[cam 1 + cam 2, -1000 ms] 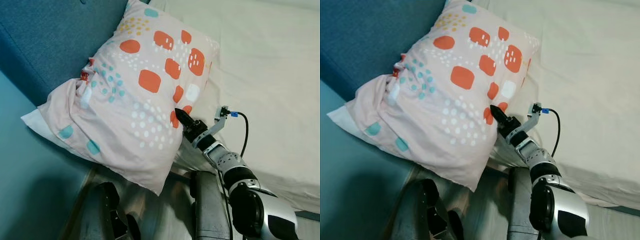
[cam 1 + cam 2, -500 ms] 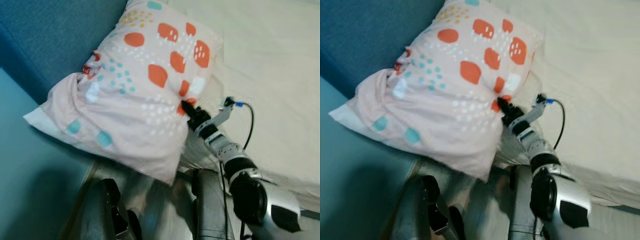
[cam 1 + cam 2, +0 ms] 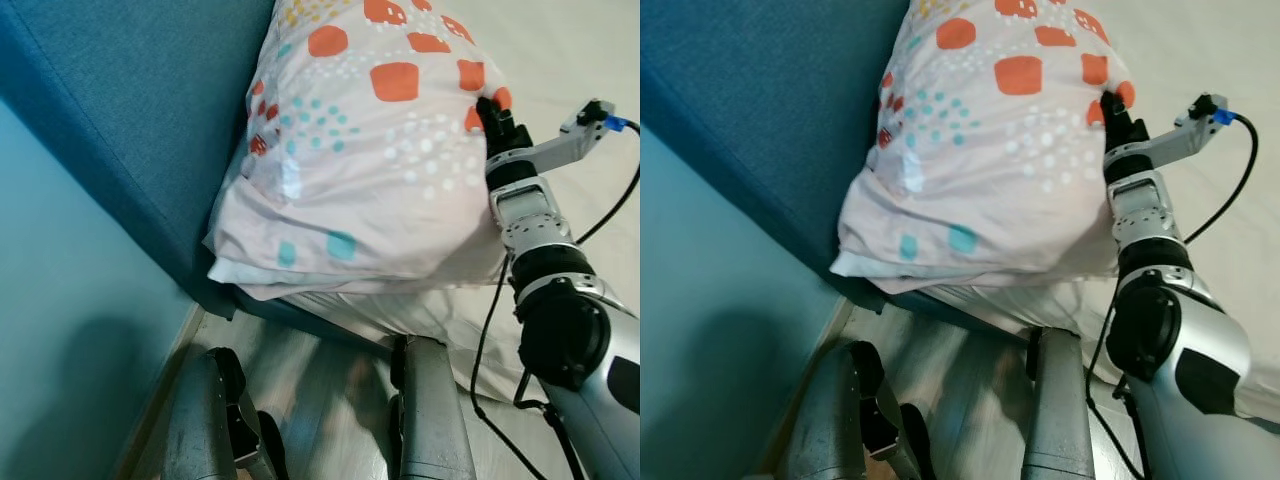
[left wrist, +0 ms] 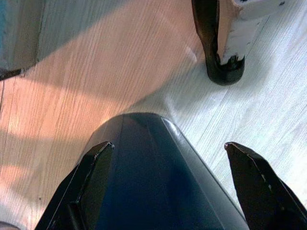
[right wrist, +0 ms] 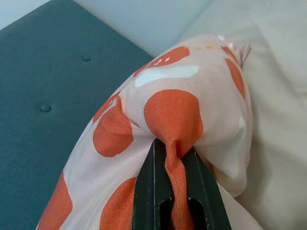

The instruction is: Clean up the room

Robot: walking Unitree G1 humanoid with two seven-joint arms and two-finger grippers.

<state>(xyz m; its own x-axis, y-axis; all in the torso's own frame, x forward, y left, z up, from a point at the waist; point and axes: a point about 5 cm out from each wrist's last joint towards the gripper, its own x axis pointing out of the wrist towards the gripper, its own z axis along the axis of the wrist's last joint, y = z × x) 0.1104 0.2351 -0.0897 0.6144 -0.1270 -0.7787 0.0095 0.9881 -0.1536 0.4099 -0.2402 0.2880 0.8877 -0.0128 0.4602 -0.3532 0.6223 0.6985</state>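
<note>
Up on the bed (image 3: 590,40), the pillow (image 3: 380,170) lay against the blue headboard (image 3: 130,110), its long axis running along the headboard from the near edge of the mattress toward the far end. The right gripper (image 5: 170,165) had its fingers (image 5: 149,191) clamped together on a pinch of the pillow's orange-spotted cover at its right side. The left gripper (image 4: 168,158) hung low over the wooden floor (image 4: 96,72), fingers apart.

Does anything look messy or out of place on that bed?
The patterned pillow sits askew, one corner hanging past the mattress edge beside the blue headboard. The right gripper pinches a fold of its fabric.
</note>
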